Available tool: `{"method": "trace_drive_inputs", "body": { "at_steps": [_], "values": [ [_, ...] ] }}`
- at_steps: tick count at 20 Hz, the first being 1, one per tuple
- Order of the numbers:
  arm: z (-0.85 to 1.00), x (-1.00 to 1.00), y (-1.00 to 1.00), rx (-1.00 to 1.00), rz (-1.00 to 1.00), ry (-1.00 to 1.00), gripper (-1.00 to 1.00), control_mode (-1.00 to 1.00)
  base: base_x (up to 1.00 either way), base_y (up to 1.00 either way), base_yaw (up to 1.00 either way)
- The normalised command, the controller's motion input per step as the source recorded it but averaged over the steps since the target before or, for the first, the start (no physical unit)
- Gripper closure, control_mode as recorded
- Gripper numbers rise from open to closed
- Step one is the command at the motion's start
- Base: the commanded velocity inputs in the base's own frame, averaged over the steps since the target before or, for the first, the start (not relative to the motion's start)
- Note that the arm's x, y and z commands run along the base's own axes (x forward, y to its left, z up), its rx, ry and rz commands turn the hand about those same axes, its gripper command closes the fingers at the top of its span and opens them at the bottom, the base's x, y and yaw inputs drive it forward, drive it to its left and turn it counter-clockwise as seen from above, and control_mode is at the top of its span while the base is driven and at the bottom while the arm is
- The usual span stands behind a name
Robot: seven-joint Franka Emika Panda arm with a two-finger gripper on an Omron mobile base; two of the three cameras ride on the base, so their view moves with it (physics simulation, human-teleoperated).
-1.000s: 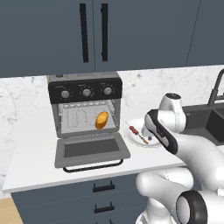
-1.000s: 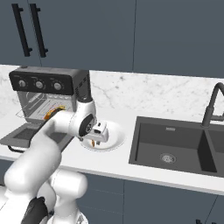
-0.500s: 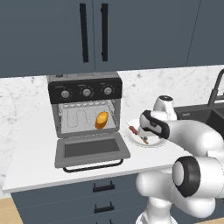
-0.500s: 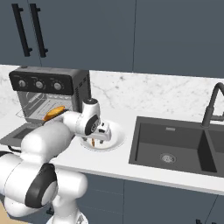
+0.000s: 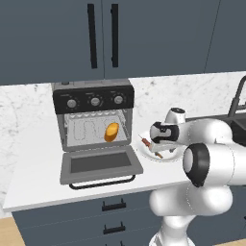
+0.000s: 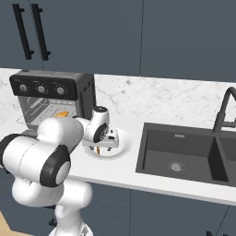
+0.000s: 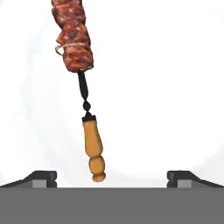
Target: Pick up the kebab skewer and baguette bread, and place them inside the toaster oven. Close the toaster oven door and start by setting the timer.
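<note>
Gripper [image 7: 112,177] wide open, empty, over kebab skewer [image 7: 81,87] (meat end cut off) on plate [image 7: 175,87].

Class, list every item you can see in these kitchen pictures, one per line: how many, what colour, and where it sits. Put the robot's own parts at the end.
toaster oven: one, dark grey with three silver knobs, on the counter under the cabinets.
toaster oven door: one, grey with dark glass, dropped open onto the counter.
baguette bread: one, golden-orange, inside the oven on the rack.
kebab skewer: one, red-brown chunks with a tan handle, lying on the plate.
plate: one, white, on the counter right of the oven.
sink: one, dark, set in the counter.
faucet: one, black, behind the sink.
cabinets: dark blue, black handles, above the counter.
gripper: one, dark-tipped jaws open, over the skewer's handle end.
</note>
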Motion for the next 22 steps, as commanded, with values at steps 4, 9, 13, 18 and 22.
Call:
{"method": "trace_drive_inputs", "body": {
  "at_steps": [4,9,13,18,22],
  "values": [
    [-0.16,0.34,0.00,0.00,0.16,0.00,-1.00,-1.00,0.00,0.00,0.00],
    [-0.07,0.11,0.03,0.00,0.13,0.00,-1.00,-1.00,0.00,0.00,0.00],
    [-0.15,0.00,0.11,0.00,0.07,0.00,-1.00,-1.00,0.00,0.00,0.00],
    [-0.13,0.00,0.13,0.00,0.06,0.00,-1.00,-1.00,0.00,0.00,0.00],
    [-0.09,0.00,0.06,0.00,0.07,0.00,-1.00,-1.00,0.00,0.00,0.00]
  ]
}}
